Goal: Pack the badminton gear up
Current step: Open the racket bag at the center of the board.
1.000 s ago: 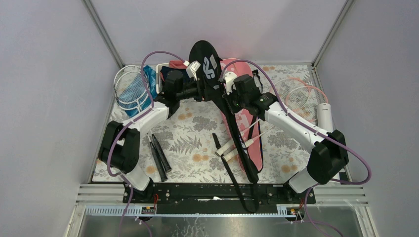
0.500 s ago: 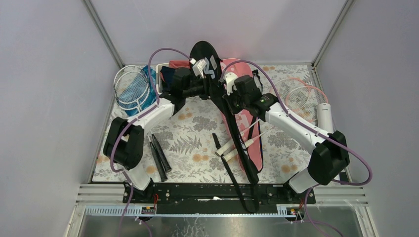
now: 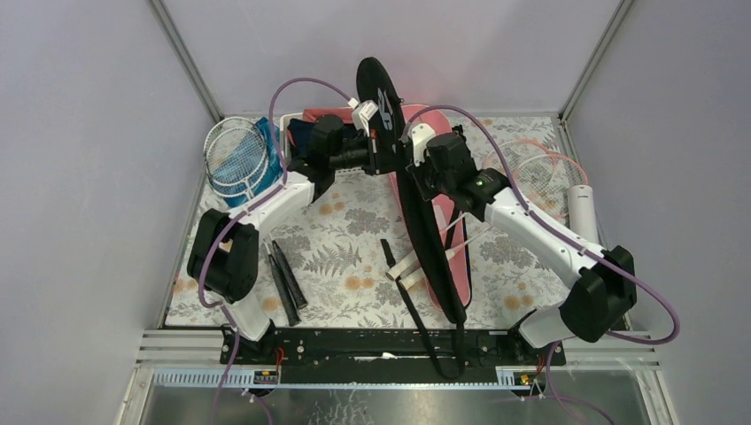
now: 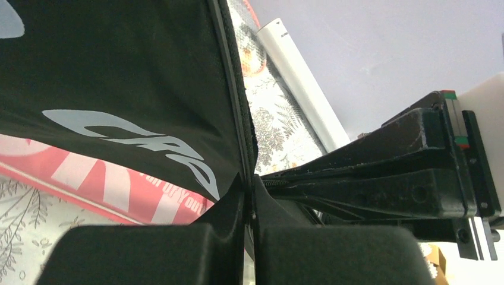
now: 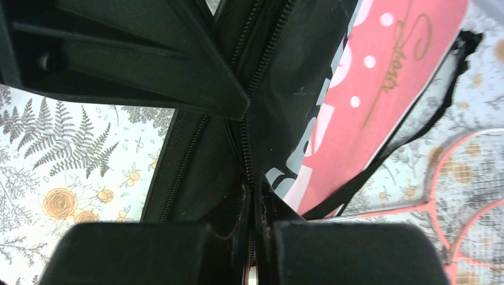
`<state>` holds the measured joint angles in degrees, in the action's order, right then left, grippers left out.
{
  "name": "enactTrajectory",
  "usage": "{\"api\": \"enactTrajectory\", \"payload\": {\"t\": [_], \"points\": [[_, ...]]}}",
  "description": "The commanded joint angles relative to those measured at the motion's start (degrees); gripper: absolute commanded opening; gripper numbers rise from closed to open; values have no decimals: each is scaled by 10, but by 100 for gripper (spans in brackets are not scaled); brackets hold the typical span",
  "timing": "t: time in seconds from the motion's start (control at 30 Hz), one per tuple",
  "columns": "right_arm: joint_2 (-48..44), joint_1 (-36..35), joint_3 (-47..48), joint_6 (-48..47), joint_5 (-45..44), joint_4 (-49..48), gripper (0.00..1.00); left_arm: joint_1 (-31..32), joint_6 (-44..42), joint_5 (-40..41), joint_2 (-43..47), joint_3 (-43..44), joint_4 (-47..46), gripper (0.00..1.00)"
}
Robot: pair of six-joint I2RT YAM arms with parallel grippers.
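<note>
The black racket bag [image 3: 429, 239] stands on edge above the mat, held by both arms near its wide end. My left gripper [image 3: 376, 146] is shut on the bag's zipper edge [image 4: 235, 119], the fingertips [image 4: 249, 196] pinching the fabric. My right gripper [image 3: 416, 173] is shut on the same zipper seam [image 5: 252, 202] from the other side. The pink bag [image 3: 452, 266] lies flat under it. White-handled rackets [image 3: 407, 266] lie beside the bags, with a pink-framed head [image 3: 540, 173] at right. The white shuttlecock tube [image 3: 580, 208] lies at the far right.
Two rackets with white heads [image 3: 232, 155] and black handles [image 3: 288, 279] lie at the left. A white basket with clothes [image 3: 297, 124] stands at the back. A black strap [image 3: 416, 310] trails over the near table edge. Metal frame posts rise at the back corners.
My left gripper has closed on the black bag's edge. The bag has turned a little further on edge. The right arm has shifted a little to the right.
</note>
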<state>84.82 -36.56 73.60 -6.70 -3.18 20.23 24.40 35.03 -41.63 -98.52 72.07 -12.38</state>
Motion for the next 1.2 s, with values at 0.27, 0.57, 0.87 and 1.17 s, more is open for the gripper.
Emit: {"api": "enactTrajectory", "payload": {"t": [0.27, 0.57, 0.87, 1.17], "points": [[-93, 31, -13, -87, -152, -43, 0, -11, -55, -18, -49, 55, 6, 0], [-96, 38, -50, -98, -167, -48, 0, -22, -26, -86, -75, 31, -75, 17], [-115, 37, -71, -78, -102, -51, 0, -22, -59, -49, -90, 28, -35, 0], [-98, 37, -102, -81, -81, -74, 7, -25, -23, 3, -81, 10, 2, 0]]}}
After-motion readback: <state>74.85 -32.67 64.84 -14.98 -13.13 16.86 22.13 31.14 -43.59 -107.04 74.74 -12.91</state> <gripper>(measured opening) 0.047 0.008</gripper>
